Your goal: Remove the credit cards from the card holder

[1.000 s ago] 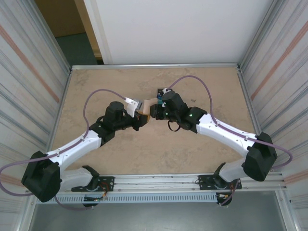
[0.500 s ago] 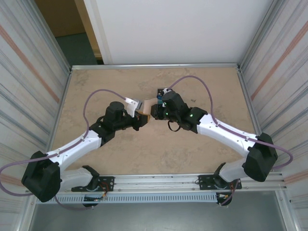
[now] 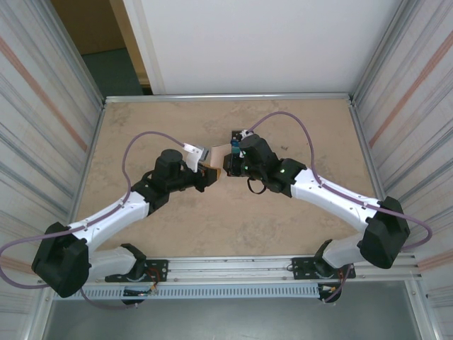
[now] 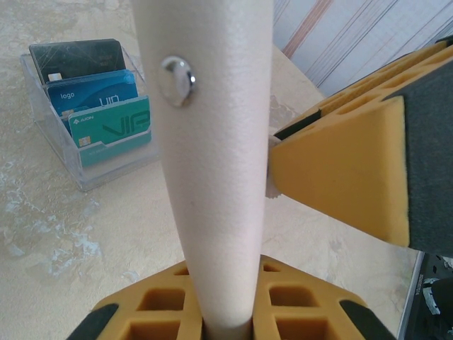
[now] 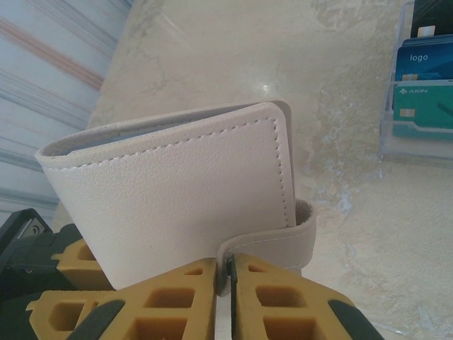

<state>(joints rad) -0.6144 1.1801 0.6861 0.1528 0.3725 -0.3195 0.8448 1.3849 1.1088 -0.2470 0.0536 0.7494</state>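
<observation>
Wallet (image 4: 212, 142) gripped upright by left gripper (image 4: 228, 320).
Black, blue and green cards (image 4: 99, 99) stand in clear rack (image 4: 106, 168) behind.

Beige marbled table (image 3: 283, 219), one clear stand (image 4: 106, 170) of cards (image 4: 113, 131) on it.

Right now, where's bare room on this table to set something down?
Bare table: both far corners, and the near stretch between left arm and right arm. Crowded: the middle, where left fingers and right fingers pinch the card holder beside the card stand.
</observation>
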